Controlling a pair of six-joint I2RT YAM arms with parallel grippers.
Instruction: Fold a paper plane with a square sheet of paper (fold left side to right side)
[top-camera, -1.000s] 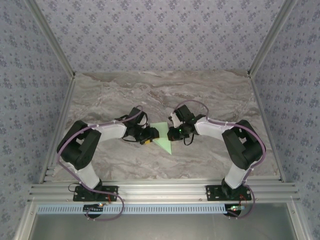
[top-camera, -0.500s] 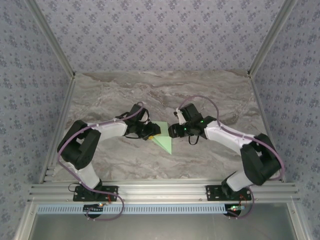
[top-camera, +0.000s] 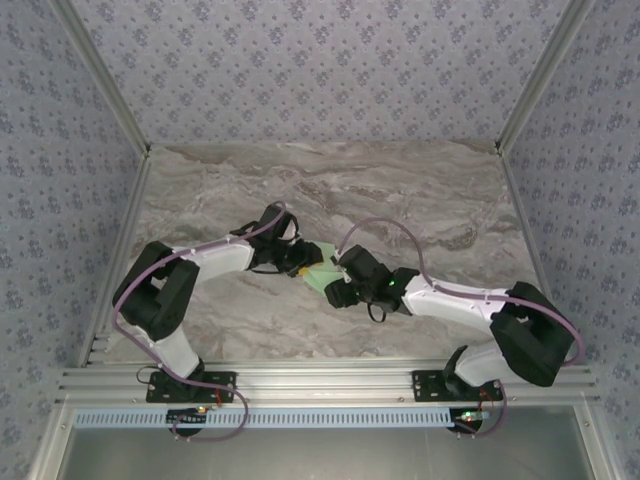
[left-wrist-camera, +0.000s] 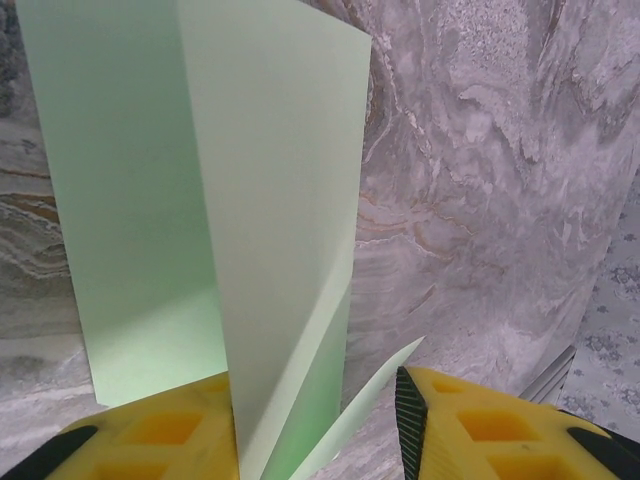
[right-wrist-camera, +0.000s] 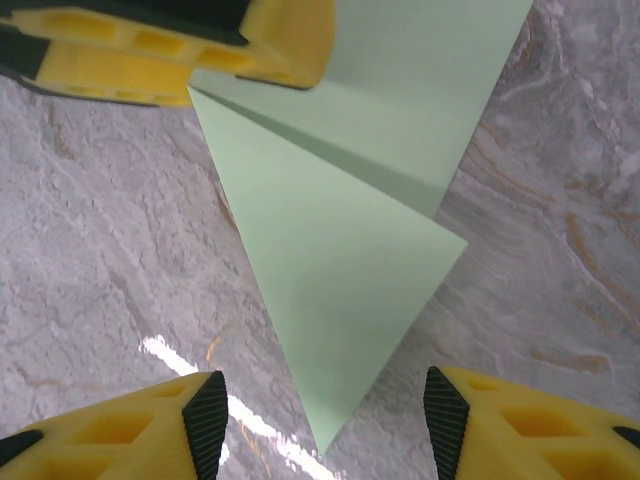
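Jaws of the right gripper (right-wrist-camera: 322, 405) stand wide apart at the bottom of its wrist view. Nothing is clamped. The sharp tip of the paper (right-wrist-camera: 345, 250) points down into the gap and lies on the table (right-wrist-camera: 90, 250). In the top view this gripper sits just below and right of centre, at the paper's lower edge.

The paper lies mid-table between the two grippers, folded to a narrow wedge, with one layer lifted off the one beneath along a crease.

Beyond it, the left gripper (left-wrist-camera: 315, 430) also has its jaws apart. The paper's near edge meets the finger at lower left, the other finger is clear at lower right, and a raised flap runs up between them. The flap does not look pinched.

The risks, as I judge them:
- The loose flap could drop skewed, putting the crease off the centre line.
- The table looks smooth, so a push on the tip or edge could slide the whole paper instead of folding it.
- Jaws closing on the thin raised layer could crumple it.
- The grippers are close together and could knock each other.

Some things are hard to make out:
- In the top view the arms cover most of the paper, so its outline is unclear.
- Its far end runs off the top of both wrist views.
- The bottom frame edge hides whether the left finger presses the paper or only touches it.
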